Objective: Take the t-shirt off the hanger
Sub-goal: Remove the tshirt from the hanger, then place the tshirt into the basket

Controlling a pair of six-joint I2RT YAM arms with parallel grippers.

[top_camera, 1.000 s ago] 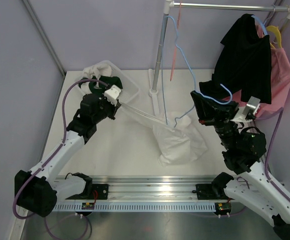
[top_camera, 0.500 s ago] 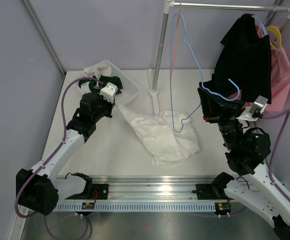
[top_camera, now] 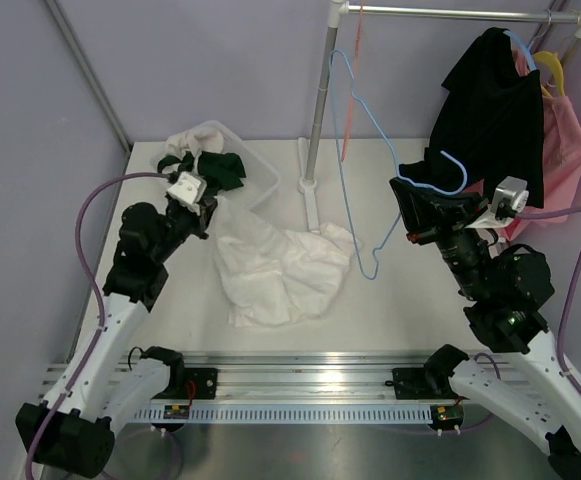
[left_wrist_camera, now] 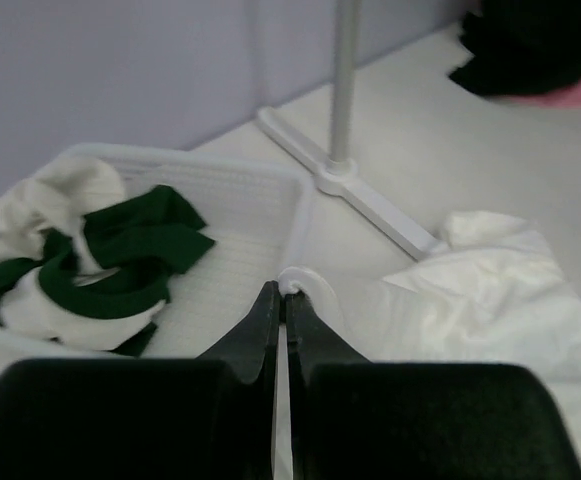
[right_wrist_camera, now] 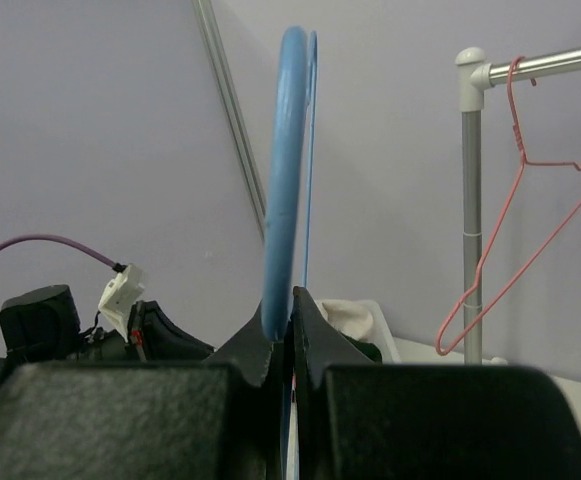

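The white t-shirt (top_camera: pixel 280 268) lies crumpled on the table, off the hanger. My left gripper (top_camera: pixel 210 207) is shut on a fold of its upper left edge; the left wrist view shows that fold (left_wrist_camera: pixel 300 281) pinched at the tips of my left gripper (left_wrist_camera: pixel 286 296), with the rest of the t-shirt (left_wrist_camera: pixel 480 300) spread to the right. The blue wire hanger (top_camera: pixel 365 140) hangs bare in the air, its low end just right of the shirt. My right gripper (top_camera: pixel 402 188) is shut on its hook end. In the right wrist view the hanger (right_wrist_camera: pixel 285 180) rises from my right gripper (right_wrist_camera: pixel 292 305).
A clear bin (top_camera: pixel 263 178) with white and green clothes stands at the back left, right by my left gripper. The rack's pole (top_camera: pixel 320 110) and foot stand behind the shirt. A pink hanger (top_camera: pixel 351 90), a black garment (top_camera: pixel 495 110) and a pink one (top_camera: pixel 567 150) hang on the rail.
My left arm drew back to the left and dragged the t-shirt along the table, off the hanger. The right gripper held the hanger up; it now hangs bare.
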